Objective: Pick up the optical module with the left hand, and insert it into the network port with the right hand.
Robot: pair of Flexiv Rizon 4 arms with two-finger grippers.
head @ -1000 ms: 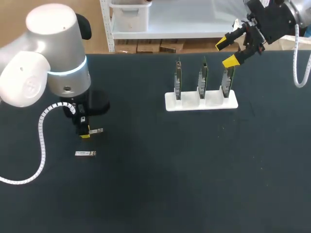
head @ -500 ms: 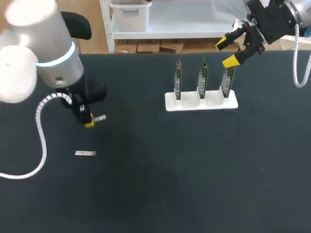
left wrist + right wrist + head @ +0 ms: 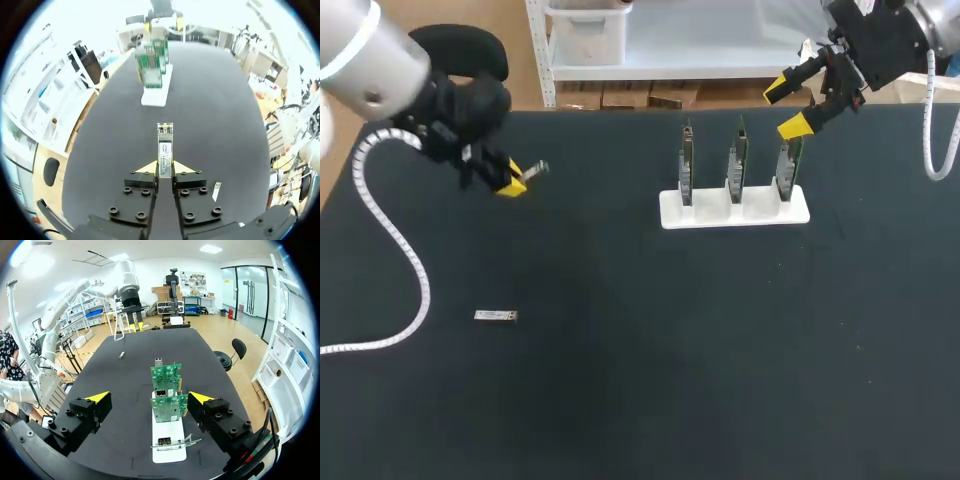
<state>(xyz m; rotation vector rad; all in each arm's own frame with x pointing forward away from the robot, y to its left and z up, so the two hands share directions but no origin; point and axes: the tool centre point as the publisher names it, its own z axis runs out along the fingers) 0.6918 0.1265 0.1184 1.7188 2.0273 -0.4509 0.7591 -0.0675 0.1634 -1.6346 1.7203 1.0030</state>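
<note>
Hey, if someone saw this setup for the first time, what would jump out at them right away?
The left gripper, over the table's far left, is shut on a slim silver optical module that sticks out past its yellow tips. Across the table a white stand holds three green circuit boards upright in a row, with the open right gripper by the rightmost board. A second module lies alone on the near left.

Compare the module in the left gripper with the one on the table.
The held module is clamped in the left gripper, off the table; the spare module lies flat on it, untouched. The held module points toward the card rack; the spare module lies farther from it. Both are slim and silvery.
</note>
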